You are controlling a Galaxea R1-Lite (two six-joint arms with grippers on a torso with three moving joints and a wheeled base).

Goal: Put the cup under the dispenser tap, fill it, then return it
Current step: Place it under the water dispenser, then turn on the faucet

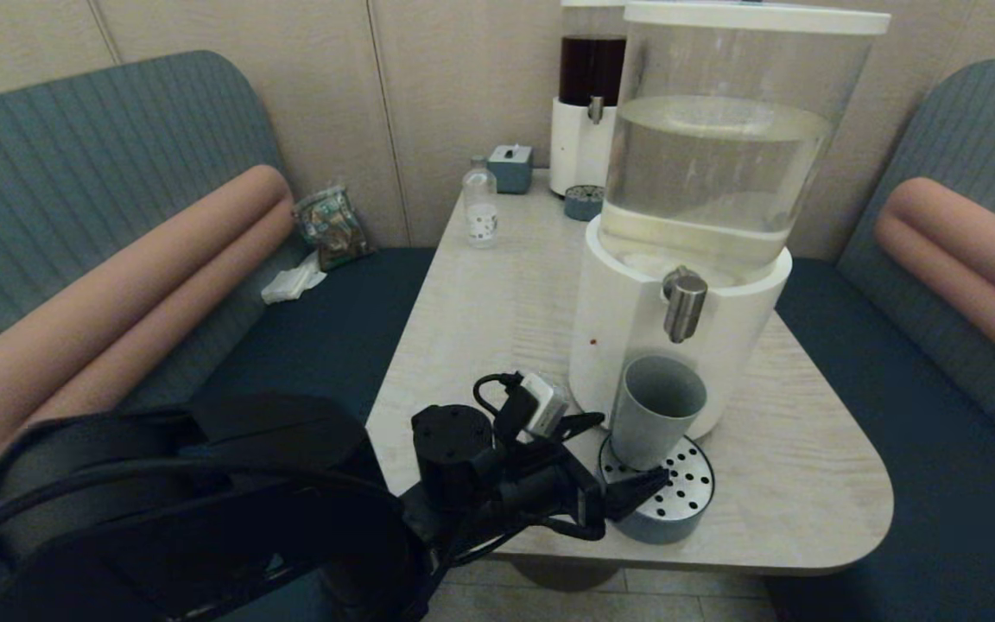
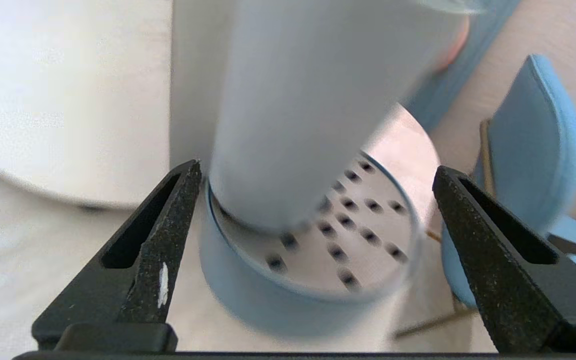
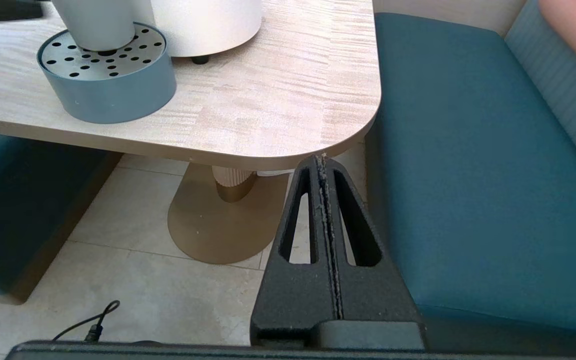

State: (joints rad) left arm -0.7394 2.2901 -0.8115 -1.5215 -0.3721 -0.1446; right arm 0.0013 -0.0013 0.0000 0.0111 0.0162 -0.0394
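Note:
The grey-blue cup (image 1: 653,410) stands upright on the round perforated drip tray (image 1: 689,499), straight below the steel dispenser tap (image 1: 685,302) of the white-based dispenser (image 1: 618,345) with the clear tank. My left gripper (image 1: 627,451) is open at the cup's near left side, low over the tray. In the left wrist view the cup (image 2: 308,110) and tray (image 2: 368,235) fill the space just beyond the spread fingers (image 2: 168,240), which do not touch it. My right gripper (image 3: 322,159) is shut on nothing, parked just off the table's near right corner.
At the back of the table stand a dark-red-liquid dispenser (image 1: 592,69) with its own small tray (image 1: 584,203), a clear bottle (image 1: 480,207) and a grey box (image 1: 510,166). Teal benches (image 1: 938,415) flank the table. The rounded table edge (image 3: 318,150) is close to the right gripper.

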